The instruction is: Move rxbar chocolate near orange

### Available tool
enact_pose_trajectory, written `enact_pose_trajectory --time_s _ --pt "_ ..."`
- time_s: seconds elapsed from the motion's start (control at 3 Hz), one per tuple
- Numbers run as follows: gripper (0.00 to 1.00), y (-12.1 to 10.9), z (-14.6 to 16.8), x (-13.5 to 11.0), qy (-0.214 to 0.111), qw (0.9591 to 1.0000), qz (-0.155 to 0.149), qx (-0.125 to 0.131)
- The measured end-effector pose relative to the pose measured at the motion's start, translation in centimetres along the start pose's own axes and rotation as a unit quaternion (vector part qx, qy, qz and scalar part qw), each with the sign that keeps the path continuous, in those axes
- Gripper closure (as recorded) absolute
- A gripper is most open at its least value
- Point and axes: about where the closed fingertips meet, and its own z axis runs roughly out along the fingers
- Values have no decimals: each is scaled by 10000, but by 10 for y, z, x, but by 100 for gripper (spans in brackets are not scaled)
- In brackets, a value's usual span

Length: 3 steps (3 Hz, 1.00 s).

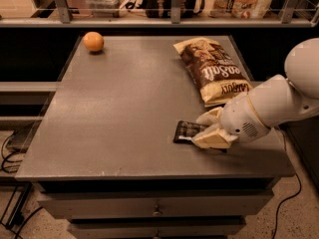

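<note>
The rxbar chocolate [186,131], a flat dark bar, lies on the grey table [124,113] near the front right. My gripper [209,128] is at the bar's right end, low on the table. One cream finger [209,117] is on the bar's far side and the other on its near side, closed in against it. The bar still rests on the table, and its right end is hidden under the gripper. The orange [93,41] sits at the table's far left corner, far from the bar.
A large brown-and-yellow chip bag [212,68] lies at the back right, just behind my gripper and arm [279,98]. A shelf with a rail [169,19] runs behind the table. Cables [10,148] lie on the floor at the left.
</note>
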Motion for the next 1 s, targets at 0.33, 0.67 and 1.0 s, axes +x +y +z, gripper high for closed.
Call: enact_pose_trajectory --time_s 0.33,0.67,1.0 --pt "100 0 0 0 0 10000 0 0" --pt "100 0 -1 -1 0 10000 -1 0" --pt "100 0 -1 -1 0 10000 -1 1"
